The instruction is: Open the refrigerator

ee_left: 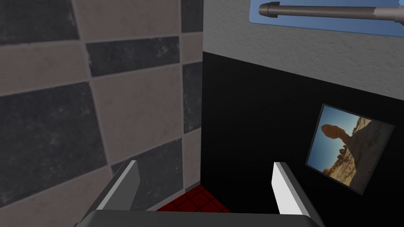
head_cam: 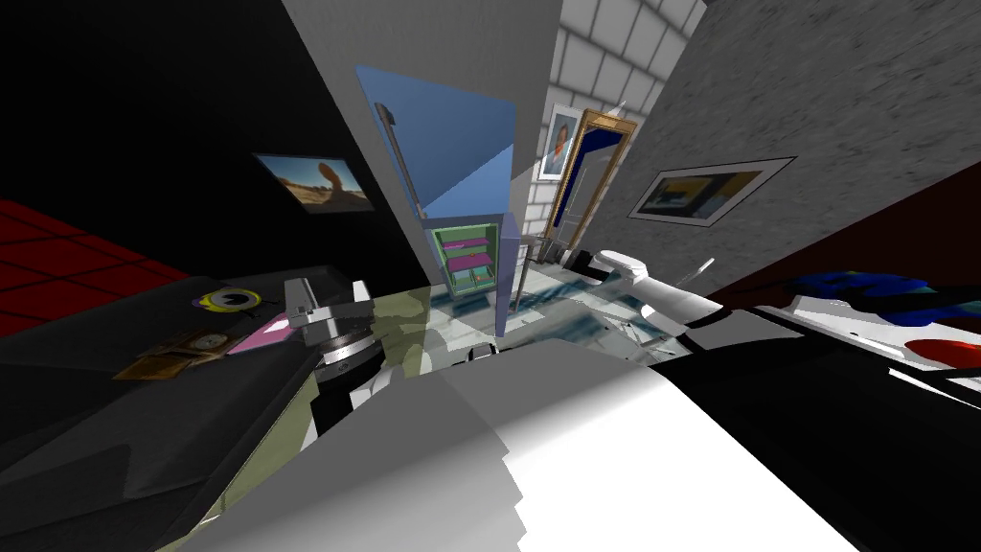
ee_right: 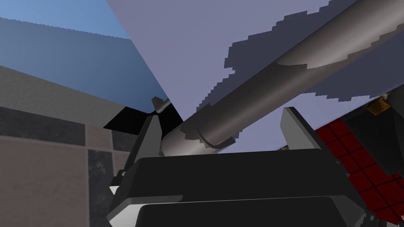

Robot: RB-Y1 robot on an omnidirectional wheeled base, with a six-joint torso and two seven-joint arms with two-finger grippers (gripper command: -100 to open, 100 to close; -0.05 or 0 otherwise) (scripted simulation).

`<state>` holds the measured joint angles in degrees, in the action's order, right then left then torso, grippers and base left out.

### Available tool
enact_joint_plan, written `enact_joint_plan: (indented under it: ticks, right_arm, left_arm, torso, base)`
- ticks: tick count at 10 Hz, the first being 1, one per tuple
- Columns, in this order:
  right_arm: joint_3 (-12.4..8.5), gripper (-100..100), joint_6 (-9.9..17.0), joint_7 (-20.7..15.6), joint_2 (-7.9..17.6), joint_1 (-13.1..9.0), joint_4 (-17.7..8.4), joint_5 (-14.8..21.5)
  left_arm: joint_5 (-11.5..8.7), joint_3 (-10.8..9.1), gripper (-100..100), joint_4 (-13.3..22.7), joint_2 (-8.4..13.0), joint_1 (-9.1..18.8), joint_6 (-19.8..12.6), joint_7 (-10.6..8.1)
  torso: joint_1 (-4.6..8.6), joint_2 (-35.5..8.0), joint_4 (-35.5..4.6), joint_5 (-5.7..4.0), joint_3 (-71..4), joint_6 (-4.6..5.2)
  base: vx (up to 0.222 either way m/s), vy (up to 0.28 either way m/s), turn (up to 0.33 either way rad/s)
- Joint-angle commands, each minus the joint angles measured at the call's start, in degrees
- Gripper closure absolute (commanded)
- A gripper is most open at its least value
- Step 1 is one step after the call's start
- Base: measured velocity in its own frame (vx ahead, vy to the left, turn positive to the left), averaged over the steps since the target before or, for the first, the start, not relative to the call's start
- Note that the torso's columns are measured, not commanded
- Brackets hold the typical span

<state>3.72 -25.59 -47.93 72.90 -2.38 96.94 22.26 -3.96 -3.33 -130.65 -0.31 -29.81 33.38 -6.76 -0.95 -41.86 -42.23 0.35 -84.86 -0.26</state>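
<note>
– Right gripper (ee_right: 221, 114) was closest, its dark box right under the eye. What was it doing?

– Its two fingers stood apart, one on each side of a fat grey handle (ee_right: 276, 75). They were not squeezing it. I think the bar sat between them so one squeeze and a pull could swing the door.

– Where was the refrigerator (head_cam: 450, 134)?

– Far ahead, in the middle. It was blue. Its bottom door (head_cam: 506, 278) stood open, and pink shelves (head_cam: 467, 259) showed inside green walls. Its top door was shut, with a long top handle (head_cam: 398, 158) on it.

– And the left gripper (ee_left: 206, 164)?

– Fingers apart too, holding nothing. It pointed at a black wall with a rock picture (ee_left: 349, 147) on it. I guess it sat off to the side so it would not bump the door.

– Any words to read?

– No. No name or sticker showed on the refrigerator, and the rock picture had no writing.
</note>
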Motion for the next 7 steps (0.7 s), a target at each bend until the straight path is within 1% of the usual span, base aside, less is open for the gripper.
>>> enact_joint_plan:
  ticks: [1, 2, 3, 4, 7]
  right_arm:
    - [-0.5, -100, 0.1, 2.4, 3.0, -1.3, -0.2, -1.1]
    - [-0.8, -100, 0.1, 3.6, 4.5, -1.7, -0.1, -1.7]
    - [-0.6, -100, 0.5, 2.9, 3.7, -1.3, 0.3, -1.3]
    - [-0.7, 0, 0.6, 3.2, 3.9, -1.4, 0.4, -1.4]
    - [-0.6, 0, 0.5, 3.2, 3.8, -1.4, 0.4, -1.4]
  left_arm:
    - [0.0, 0.0, 0, 0.0, 0.0, 0.0, 0.0, 0.0]
    - [0.0, 0.01, 0, 0.0, 0.0, 0.0, 0.0, 0.0]
    - [0.0, 0.0, 0, 0.0, 0.0, 0.0, 0.0, 0.0]
    - [0.0, 0.0, 0, 0.0, 0.0, 0.0, 0.0, 0.0]
    - [0.0, 0.0, 0, 0.0, 0.0, 0.0, 0.0, 0.0]
  torso:
    - [0.09, -0.2, 0.0, 0.0, 0.1, 0.0]
    - [0.44, -0.4, -0.1, -0.12, 0.3, 0.07]
    - [0.86, -0.5, -0.1, -0.3, 0.3, 0.21]
    - [1.14, -0.5, -0.1, -0.43, 0.4, 0.26]
    - [1.06, -0.4, -0.1, -0.39, 0.3, 0.3]
  base:
    - [0.012, 0.064, -0.003]
    - [0.014, 0.042, 0.007]
    - [0.009, 0.021, 0.002]
    - [0.003, 0.011, 0.008]
    - [0.0, 0.003, 0.003]
